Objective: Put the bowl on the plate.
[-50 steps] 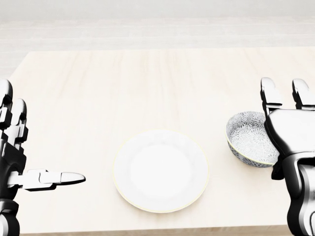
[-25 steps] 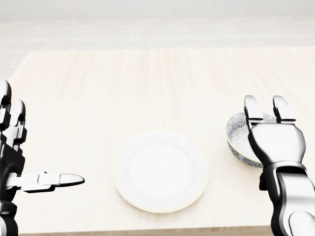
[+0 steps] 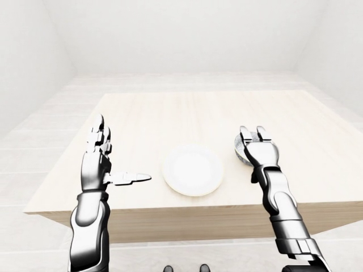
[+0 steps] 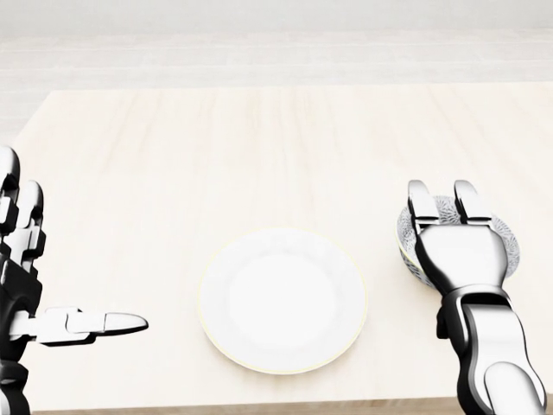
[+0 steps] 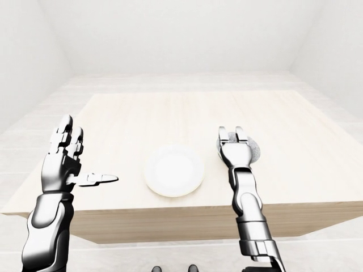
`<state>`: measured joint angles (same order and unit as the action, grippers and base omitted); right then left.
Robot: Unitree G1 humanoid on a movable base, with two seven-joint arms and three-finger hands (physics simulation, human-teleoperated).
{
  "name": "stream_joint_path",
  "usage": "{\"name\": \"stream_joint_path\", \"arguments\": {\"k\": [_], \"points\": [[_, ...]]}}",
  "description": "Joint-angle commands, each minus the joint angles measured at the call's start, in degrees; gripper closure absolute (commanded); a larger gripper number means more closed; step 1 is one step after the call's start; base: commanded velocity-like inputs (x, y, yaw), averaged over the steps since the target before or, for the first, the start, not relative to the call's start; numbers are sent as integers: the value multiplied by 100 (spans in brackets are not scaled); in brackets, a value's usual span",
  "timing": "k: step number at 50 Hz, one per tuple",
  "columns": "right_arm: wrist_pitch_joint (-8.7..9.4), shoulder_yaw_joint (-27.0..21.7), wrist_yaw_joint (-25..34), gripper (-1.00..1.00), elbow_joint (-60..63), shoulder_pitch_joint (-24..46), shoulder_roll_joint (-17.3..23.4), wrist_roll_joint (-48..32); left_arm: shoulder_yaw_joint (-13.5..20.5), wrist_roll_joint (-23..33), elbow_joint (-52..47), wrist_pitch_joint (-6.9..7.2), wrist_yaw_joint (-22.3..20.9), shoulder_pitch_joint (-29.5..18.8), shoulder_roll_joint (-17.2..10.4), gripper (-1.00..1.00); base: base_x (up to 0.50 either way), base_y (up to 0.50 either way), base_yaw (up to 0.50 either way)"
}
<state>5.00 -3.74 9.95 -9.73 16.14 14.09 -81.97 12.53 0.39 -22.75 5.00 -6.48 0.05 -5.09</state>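
A white plate (image 4: 282, 300) lies flat near the table's bottom edge in the head view. To its right sits a grey patterned bowl (image 4: 511, 245). My right hand (image 4: 442, 206) covers most of it: the palm is over the bowl and two straight fingers (image 4: 419, 206) point toward the top of the view. Its thumb is hidden. The bowl rests on the table, apart from the plate. My left hand (image 4: 73, 255) is held open at the left edge, fingers up and thumb (image 4: 104, 325) pointing toward the plate, with nothing in it.
A pale wooden table (image 4: 259, 147) carries only the plate and the bowl. Its near edge runs along the bottom of the head view, just below the plate. White floor and walls (image 3: 181, 39) surround the table.
My right hand has slid leftward and down in the head view, from the bowl's right side to over it, hiding most of the bowl. Bowl, plate and left hand have stayed nearly still.
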Motion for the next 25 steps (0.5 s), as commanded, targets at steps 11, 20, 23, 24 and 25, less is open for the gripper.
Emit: {"name": "stream_joint_path", "arguments": {"k": [11, 20, 23, 24, 25], "points": [[0, 93, -679, -100, -1650, 676, 112, 479, -91, 180, 251, 0, 7, 13, 41, -100, 0, 0, 0], [0, 189, -966, -100, -3010, 1287, 290, 657, -55, 156, 236, 0, 2, 2, 22, -100, 0, 0, 0], [0, 281, -996, -100, -3168, 1303, 326, 663, -55, 162, 323, 0, 13, -31, 16, -100, 0, 0, 0], [0, 304, -998, -100, -3203, 1311, 333, 661, -54, 162, 327, 0, 15, -35, 12, -100, 0, 0, 0], [0, 320, -982, -100, -3211, 1307, 336, 666, -50, 153, 323, 0, 13, -34, 10, -100, 0, 0, 0]]}}
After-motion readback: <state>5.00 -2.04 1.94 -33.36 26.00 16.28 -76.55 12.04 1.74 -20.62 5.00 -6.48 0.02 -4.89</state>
